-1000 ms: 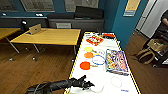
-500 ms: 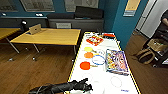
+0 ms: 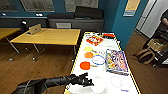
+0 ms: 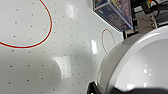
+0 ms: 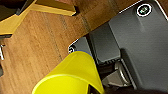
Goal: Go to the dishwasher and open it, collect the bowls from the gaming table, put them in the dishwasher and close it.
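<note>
Left arm (image 3: 50, 82): dark, sleeved, enters from the lower left of the head view, stretched forward and nearly level. Left gripper (image 3: 86, 80): at the arm's end, pointing forward; finger state unclear. Right gripper: a yellow bowl (image 5: 72, 77) sits close against it in the right wrist view; grip unclear.

The left claw (image 3: 86, 80) is a dark blur over the near end of the gaming table (image 3: 100, 72), and whether its fingers are parted cannot be told. The white bowl (image 4: 140, 65) by it runs off the edge of the left wrist view, so its far rim is lost. In the right wrist view the yellow bowl (image 5: 72, 75) is also cut off, and the hold on it is out of sight. The printing on the boxed game (image 3: 116, 61) is too blurred to read. The near corner of the counter is cut off in the head view. The person (image 3: 163, 20) at the side is cut off.
</note>
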You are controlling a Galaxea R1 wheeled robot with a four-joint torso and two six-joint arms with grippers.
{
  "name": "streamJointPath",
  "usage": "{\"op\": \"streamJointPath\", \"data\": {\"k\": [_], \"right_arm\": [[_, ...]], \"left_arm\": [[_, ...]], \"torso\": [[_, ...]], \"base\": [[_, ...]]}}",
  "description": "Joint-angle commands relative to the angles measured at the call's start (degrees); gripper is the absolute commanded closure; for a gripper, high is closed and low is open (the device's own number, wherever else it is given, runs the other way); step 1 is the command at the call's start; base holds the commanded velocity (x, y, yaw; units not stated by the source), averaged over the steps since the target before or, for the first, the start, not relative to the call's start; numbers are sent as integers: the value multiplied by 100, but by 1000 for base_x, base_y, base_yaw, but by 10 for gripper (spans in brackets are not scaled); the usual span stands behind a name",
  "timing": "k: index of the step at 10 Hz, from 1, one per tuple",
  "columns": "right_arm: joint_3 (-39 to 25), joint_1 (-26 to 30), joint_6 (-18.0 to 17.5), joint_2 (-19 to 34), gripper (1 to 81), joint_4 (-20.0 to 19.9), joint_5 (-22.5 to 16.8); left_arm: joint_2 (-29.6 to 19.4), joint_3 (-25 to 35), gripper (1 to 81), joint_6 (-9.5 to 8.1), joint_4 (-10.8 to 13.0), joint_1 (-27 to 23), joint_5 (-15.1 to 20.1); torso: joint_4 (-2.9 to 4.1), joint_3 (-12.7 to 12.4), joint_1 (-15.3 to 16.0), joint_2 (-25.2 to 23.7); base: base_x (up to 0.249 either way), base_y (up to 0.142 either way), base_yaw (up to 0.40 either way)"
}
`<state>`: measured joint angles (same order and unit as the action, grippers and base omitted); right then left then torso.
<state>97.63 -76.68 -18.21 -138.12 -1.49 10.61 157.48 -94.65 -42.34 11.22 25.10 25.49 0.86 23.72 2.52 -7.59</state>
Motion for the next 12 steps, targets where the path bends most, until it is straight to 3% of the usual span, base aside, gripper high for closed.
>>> {"op": "streamJointPath", "data": {"k": [1,3,4,5,6,7,9,12], "right_arm": [[-105,130,11,186,811,105,-314],[-97,130,11,159,811,114,-314],[-88,122,20,133,811,114,-322],[-88,95,20,124,811,122,-314],[-27,69,20,98,811,139,-314],[35,34,20,71,811,166,-314],[176,-27,28,-17,811,193,-314],[255,-63,28,-104,811,237,-314]], "left_arm": [[-1359,1862,811,-55,513,-626,140],[-2150,2503,811,-55,821,-125,105],[-2439,2731,811,-55,996,174,53],[-2616,2846,811,-55,1120,542,-9],[-2834,2960,811,-55,1450,939,-192],[-2958,2961,811,-55,1656,1360,-281],[-3284,2864,811,-55,2236,2186,-817],[-3416,2435,811,-46,2815,3170,-1388]], "torso": [[0,0,0,0],[0,0,0,0],[0,-252,0,0],[0,-350,0,0],[0,-433,2,2],[0,-551,2,5],[0,-755,-2,2],[0,-1052,-5,2]], "base": [[0,0,0],[0,0,0],[0,0,0],[0,0,0],[0,0,0],[0,0,0],[0,0,0],[0,0,0]]}}
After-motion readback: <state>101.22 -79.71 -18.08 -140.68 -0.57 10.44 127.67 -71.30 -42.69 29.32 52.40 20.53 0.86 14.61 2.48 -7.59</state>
